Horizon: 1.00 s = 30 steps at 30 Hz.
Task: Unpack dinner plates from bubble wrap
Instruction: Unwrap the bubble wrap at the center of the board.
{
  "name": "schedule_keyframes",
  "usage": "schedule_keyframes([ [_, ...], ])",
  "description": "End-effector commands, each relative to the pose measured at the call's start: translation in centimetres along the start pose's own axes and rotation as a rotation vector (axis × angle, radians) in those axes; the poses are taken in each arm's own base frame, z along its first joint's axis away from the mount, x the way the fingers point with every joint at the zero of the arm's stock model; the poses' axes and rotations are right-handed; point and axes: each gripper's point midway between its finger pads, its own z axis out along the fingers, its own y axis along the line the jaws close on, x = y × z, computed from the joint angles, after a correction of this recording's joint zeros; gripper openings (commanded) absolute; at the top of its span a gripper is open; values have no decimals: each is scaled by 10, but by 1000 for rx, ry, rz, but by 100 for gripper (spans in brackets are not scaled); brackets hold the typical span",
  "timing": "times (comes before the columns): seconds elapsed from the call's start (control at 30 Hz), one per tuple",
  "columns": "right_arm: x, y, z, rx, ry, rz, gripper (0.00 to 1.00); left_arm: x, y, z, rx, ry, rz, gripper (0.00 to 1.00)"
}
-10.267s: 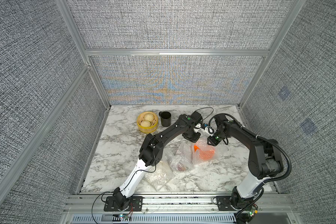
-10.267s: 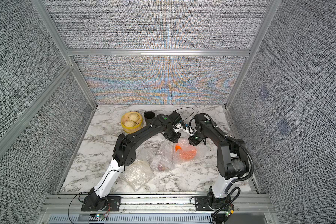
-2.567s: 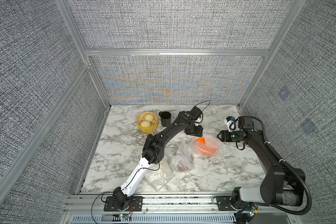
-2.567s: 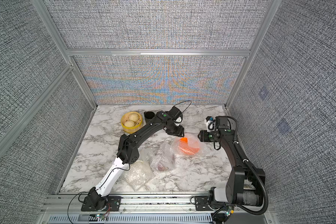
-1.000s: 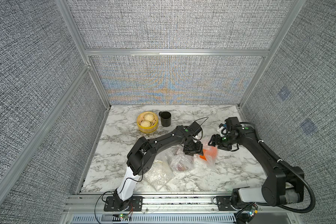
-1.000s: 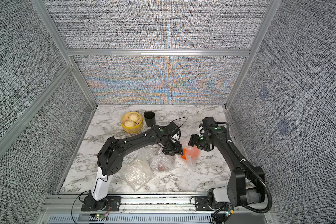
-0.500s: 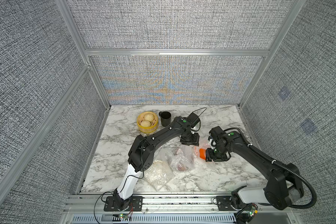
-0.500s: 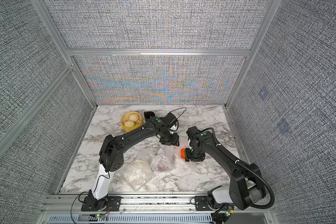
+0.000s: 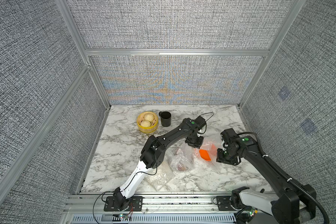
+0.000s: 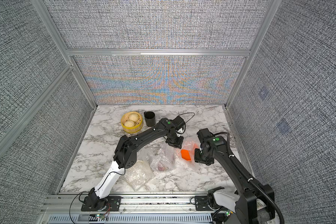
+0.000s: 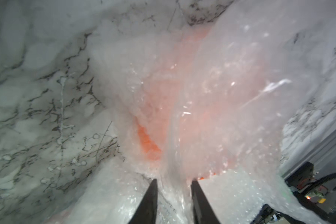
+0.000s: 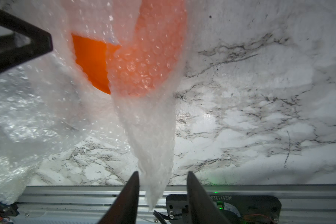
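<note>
The orange dinner plate (image 9: 205, 155) (image 10: 185, 154) lies right of centre, half out of its bubble wrap (image 9: 209, 144) (image 10: 189, 144). My left gripper (image 9: 194, 145) (image 10: 176, 145) stands over the far-left edge of that wrap. In the left wrist view it (image 11: 173, 182) is closing on a bunched fold, with the plate (image 11: 147, 143) beyond. My right gripper (image 9: 222, 159) (image 10: 201, 159) is at the plate's right. In the right wrist view it (image 12: 162, 174) is open, a tail of wrap (image 12: 153, 135) hanging between its fingers, and the bare plate (image 12: 89, 64) shows further off. A dark red plate (image 9: 180, 161) sits wrapped beside it.
A flat wrapped bundle (image 9: 159, 178) lies near the front edge by the left arm. A yellow steamer basket with buns (image 9: 147, 122) and a black cup (image 9: 165, 118) stand at the back. The metal front rail (image 12: 260, 191) runs well in front of my right gripper.
My left gripper is closing on the wrap. My right gripper has shifted a little to the right and opened wider. More bare orange plate shows than half a second ago.
</note>
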Motion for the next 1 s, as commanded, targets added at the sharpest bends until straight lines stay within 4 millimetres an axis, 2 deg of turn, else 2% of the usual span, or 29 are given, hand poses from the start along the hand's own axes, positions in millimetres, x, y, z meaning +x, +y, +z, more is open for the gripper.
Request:
schedule_keyframes([
  [0.0, -24, 20, -10, -94, -59, 54, 52, 6, 6, 1, -29, 24, 22, 5],
  [0.07, -39, 34, -8, -186, -69, 94, 52, 5, 4, -3, -20, 16, 25, 0],
  [0.17, -66, 53, 6, -321, -88, 129, 52, 4, -1, -15, -8, -12, 27, 0],
  [0.33, -101, 61, 30, -391, -106, 133, 51, 4, -4, -38, 14, -66, 16, 0],
  [0.5, -129, 77, 27, -475, -198, 38, 53, 6, -13, -42, 67, -76, 12, 0],
  [0.6, -137, 81, 29, -493, -211, 13, 59, 6, -12, -38, 64, -67, 9, 0],
  [0.73, -139, 78, 41, -487, -160, 22, 60, 4, -10, -36, 58, -69, 4, 0],
  [0.97, -123, 75, 49, -496, -123, -22, 55, 2, -1, -38, 34, -67, -15, 0],
])
